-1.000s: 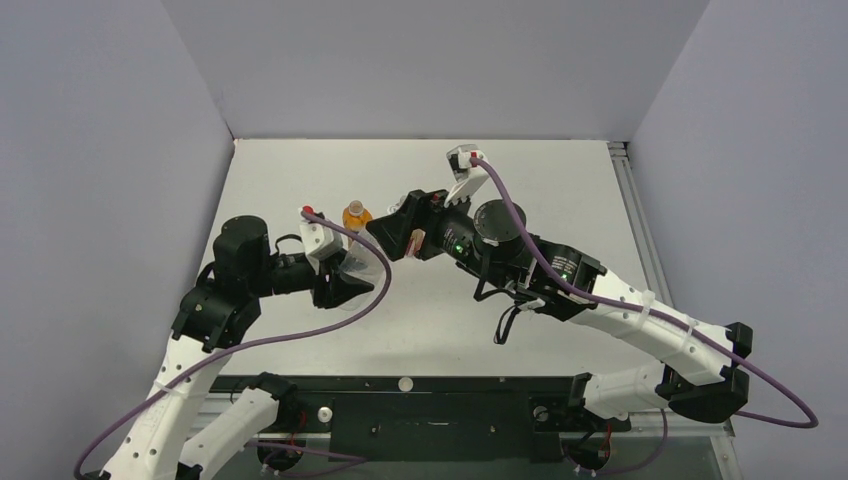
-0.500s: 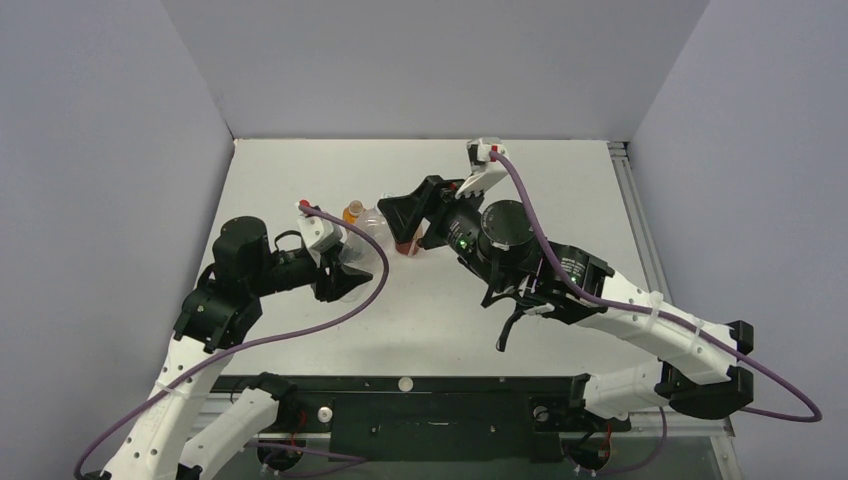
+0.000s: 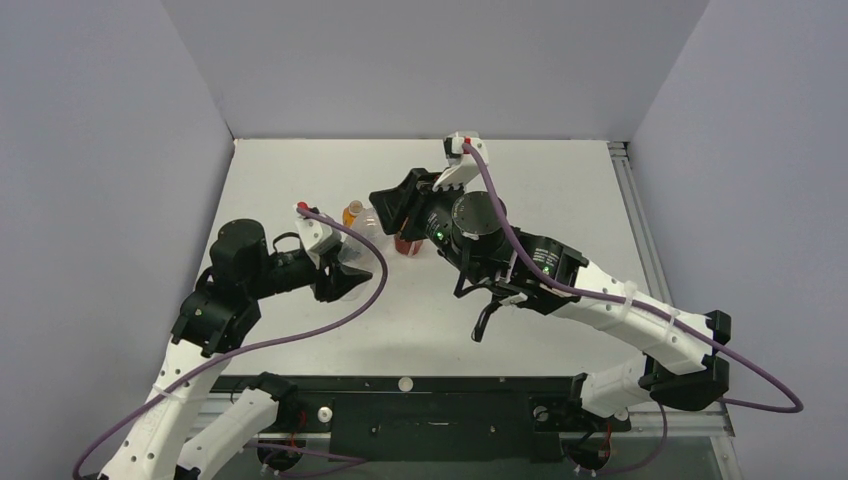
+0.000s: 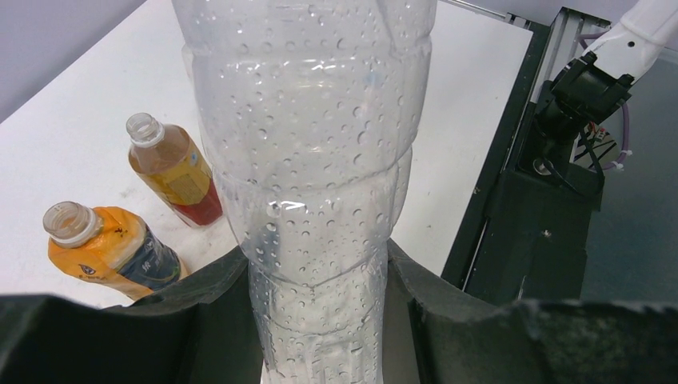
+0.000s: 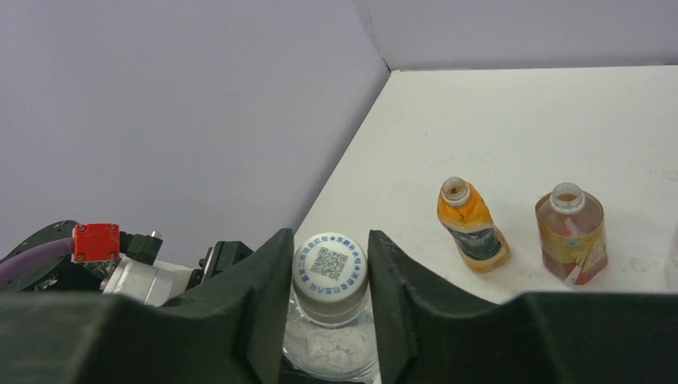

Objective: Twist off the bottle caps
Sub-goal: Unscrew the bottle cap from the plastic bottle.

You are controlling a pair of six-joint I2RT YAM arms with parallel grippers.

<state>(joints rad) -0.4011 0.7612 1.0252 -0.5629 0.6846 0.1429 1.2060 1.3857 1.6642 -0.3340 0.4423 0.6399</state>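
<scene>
My left gripper (image 4: 316, 276) is shut on the lower body of the clear bottle (image 4: 312, 152), which is beaded with droplets. My right gripper (image 5: 329, 264) is shut on that bottle's white cap (image 5: 329, 270), which has a printed code on top. In the top view the right gripper (image 3: 385, 205) sits over the clear bottle (image 3: 368, 224), and the left gripper (image 3: 352, 272) holds it from the near side. The orange bottle (image 5: 472, 228) and the reddish-brown bottle (image 5: 570, 236) stand upright on the table (image 3: 560, 190) with open necks and no caps on them.
The two open bottles stand close behind the held one, the orange bottle (image 3: 352, 213) near the left gripper and the reddish-brown bottle (image 3: 405, 245) under the right wrist. Grey walls close the left, back and right sides. A black rail (image 3: 430, 385) runs along the near edge.
My right gripper rose slightly over the clear bottle and closed on its white cap. The left gripper kept its hold on the bottle and barely moved.
</scene>
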